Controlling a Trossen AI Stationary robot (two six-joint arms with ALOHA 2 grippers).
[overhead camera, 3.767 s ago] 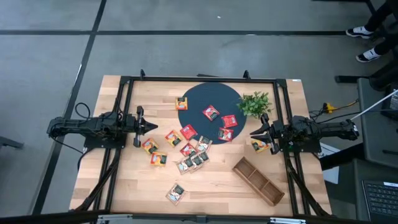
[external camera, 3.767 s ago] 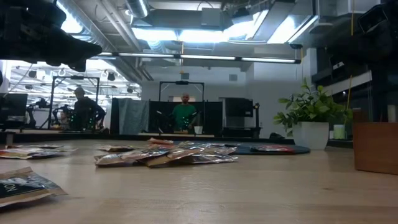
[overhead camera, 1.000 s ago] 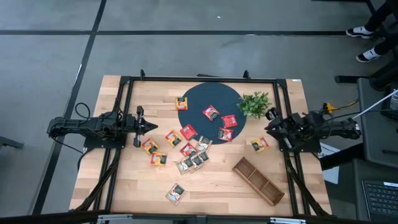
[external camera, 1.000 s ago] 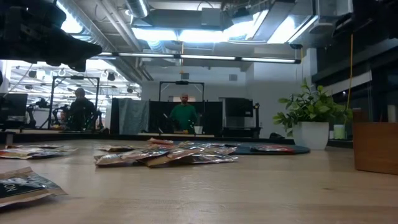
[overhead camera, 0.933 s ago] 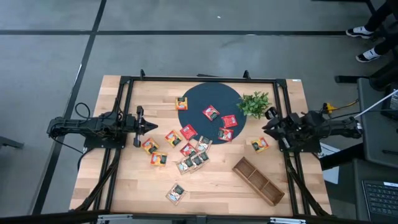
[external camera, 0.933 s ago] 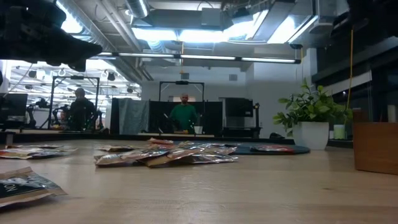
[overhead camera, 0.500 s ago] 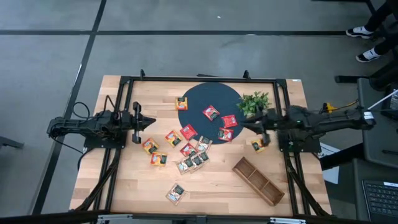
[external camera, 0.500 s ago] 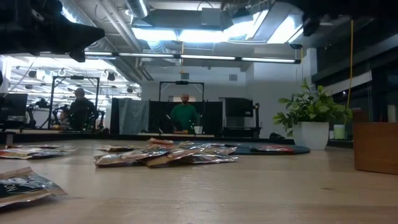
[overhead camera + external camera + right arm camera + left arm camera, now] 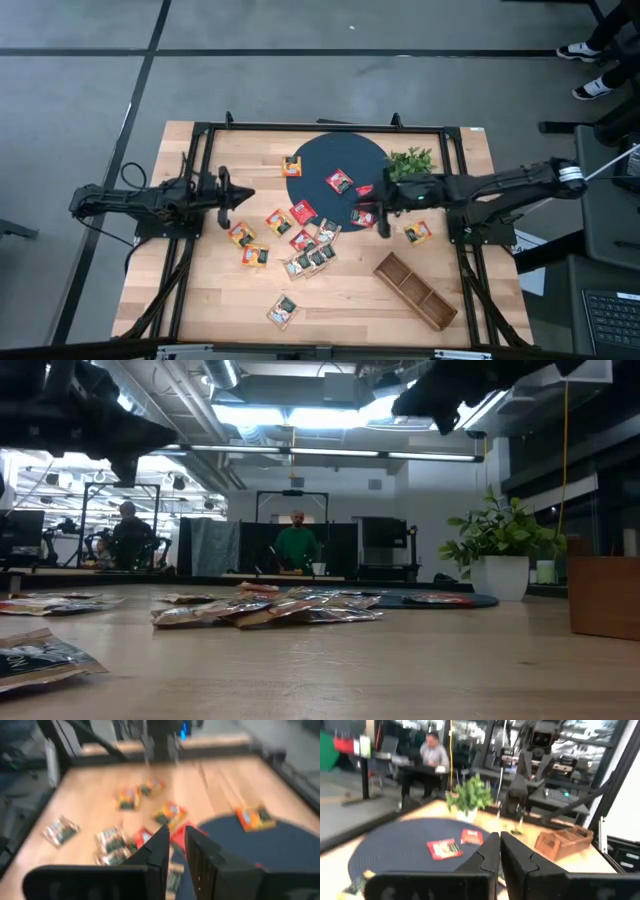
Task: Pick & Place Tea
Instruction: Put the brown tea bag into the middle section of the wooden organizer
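Dark right arm stretched over mat [image 9: 318, 160], pincer [image 9: 382, 213] slightly open w/ nothing held; left pincer [image 9: 240, 195] closed.

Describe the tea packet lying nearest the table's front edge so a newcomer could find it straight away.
Start at the long wooden tray near the table's front right corner. Look left along the front edge to a lone green-and-white tea packet. It lies apart from the clustered packets at mid-table, with bare wood all around it.

Tea packets [image 9: 309, 252] lie flat mid-table (red, orange, green), several on the dark mat [image 9: 320, 160].
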